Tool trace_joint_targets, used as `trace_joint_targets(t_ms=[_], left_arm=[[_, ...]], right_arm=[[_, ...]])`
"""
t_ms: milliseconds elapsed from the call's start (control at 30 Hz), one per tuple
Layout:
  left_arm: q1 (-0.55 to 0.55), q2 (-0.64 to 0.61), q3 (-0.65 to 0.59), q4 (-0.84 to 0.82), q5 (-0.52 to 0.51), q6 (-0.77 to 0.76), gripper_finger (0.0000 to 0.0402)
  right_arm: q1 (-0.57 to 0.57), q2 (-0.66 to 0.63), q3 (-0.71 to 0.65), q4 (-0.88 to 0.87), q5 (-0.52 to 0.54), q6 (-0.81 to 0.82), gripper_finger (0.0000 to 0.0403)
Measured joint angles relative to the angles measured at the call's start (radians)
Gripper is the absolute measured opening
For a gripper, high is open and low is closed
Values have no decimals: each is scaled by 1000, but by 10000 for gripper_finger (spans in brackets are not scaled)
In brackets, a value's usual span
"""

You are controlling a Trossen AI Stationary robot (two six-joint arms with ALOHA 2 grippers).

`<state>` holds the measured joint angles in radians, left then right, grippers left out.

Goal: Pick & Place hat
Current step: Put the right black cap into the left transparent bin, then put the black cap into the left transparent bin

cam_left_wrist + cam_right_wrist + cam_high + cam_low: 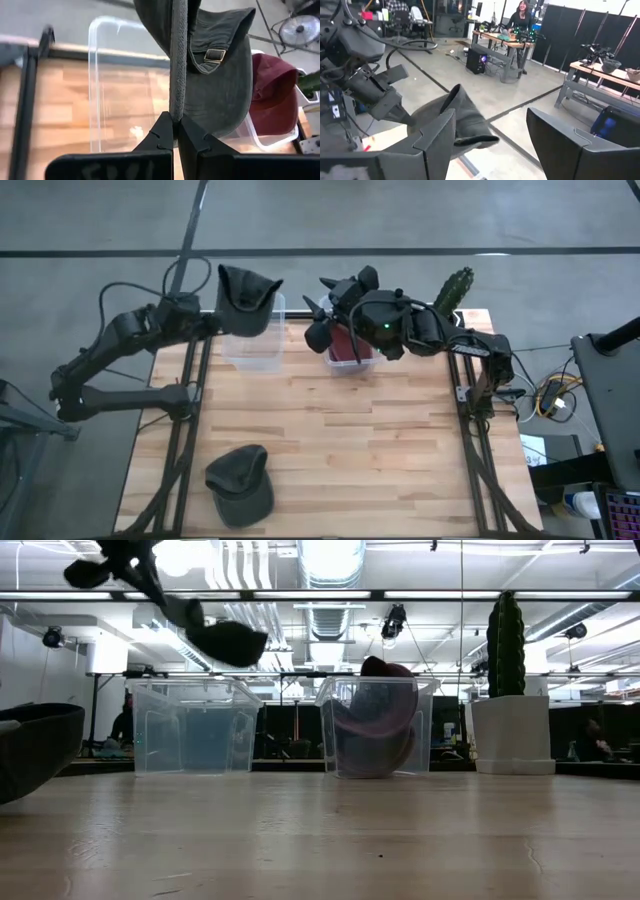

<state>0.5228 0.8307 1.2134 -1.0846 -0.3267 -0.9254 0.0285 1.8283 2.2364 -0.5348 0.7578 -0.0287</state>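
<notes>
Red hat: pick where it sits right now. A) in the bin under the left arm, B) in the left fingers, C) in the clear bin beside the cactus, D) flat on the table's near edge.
C: the red hat sits inside the clear bin nearest the cactus, while the left gripper holds a dark green hat.

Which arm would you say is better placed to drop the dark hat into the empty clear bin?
The left arm: its tool is shut on the dark hat, held over the empty clear bin. The right tool is open, above the bin holding the maroon hat.
</notes>
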Motion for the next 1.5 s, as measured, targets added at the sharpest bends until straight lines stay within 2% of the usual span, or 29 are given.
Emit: trace_joint_targets(t_ms=[333, 567, 867, 1067, 1200, 1333, 1500], left_arm=[[1, -103, -293, 182, 26, -249, 2], [0, -100, -401, 277, 29, -306, 2], [0, -90, -431, 319, 25, -301, 4], [1, -66, -431, 316, 7, -315, 53], [1, -45, -430, 318, 79, -317, 88], [1, -49, -427, 329, 83, -328, 118], [1, -73, -426, 338, 158, -324, 131]], right_arm=[[0, -9, -1, -89, -3, 15, 233], [0, -9, -5, -118, -3, 33, 235], [0, -9, -5, -121, -3, 29, 231], [0, -9, -9, -120, -2, 29, 231], [-1, -9, -20, -120, -2, 50, 233], [-1, -8, -32, -120, -3, 77, 233], [3, -8, -42, -137, -19, 95, 233]])
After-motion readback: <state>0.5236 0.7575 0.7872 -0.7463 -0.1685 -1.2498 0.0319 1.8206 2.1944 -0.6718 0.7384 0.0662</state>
